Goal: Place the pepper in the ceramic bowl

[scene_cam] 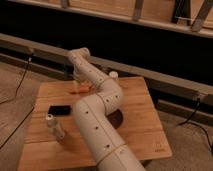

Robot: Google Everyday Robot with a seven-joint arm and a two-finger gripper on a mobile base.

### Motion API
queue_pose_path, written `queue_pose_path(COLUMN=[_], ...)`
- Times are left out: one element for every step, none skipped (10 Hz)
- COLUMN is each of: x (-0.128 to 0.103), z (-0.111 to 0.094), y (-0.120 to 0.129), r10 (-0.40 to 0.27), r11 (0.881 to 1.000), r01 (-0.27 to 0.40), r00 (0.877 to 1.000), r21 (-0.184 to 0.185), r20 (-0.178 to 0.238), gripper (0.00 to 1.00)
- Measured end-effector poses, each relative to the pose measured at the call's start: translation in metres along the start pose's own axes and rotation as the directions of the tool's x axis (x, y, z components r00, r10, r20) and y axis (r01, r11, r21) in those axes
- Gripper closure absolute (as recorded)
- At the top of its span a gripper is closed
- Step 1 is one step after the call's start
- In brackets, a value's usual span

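End effector (76, 81) part open (empty) just over the pepper (81, 89) on table (145, 125)

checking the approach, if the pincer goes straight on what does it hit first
Most likely the pepper: the pincer points down just above it, near the far edge of the table. Depth is unclear, so it could land beside it instead.
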Motion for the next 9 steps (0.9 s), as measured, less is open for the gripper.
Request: queue_pose_path(x=[-0.0003,-0.0007,-0.0010,-0.0009,-0.0009,-0.0008,-0.0008,-0.0008,-0.0009], z=[0.0004,0.0006,0.0005,0.0006,0.0005,0.0010,0.0008,0.0008,0.0008], y=[0.0011,0.0027,0.0032,0.0030,0.0030,0.0030,0.0029,0.0029,0.0029], r10=[0.017,0.039,0.043,0.043,0.043,0.043,0.043,0.043,0.043], r11=[1.000,0.999,0.999,0.999,0.999,0.999,0.999,0.999,0.999], r01=[-0.017,-0.039,-0.043,-0.043,-0.043,-0.043,-0.043,-0.043,-0.043], r00=[1.000,0.999,0.999,0.999,0.999,0.999,0.999,0.999,0.999], r21=[0.002,0.006,0.007,0.007,0.007,0.007,0.007,0.007,0.007], r20=[-0.003,-0.006,-0.007,-0.007,-0.007,-0.007,-0.007,-0.007,-0.007], gripper=[0.35,0.35,0.35,0.35,0.35,0.35,0.35,0.35,0.35])
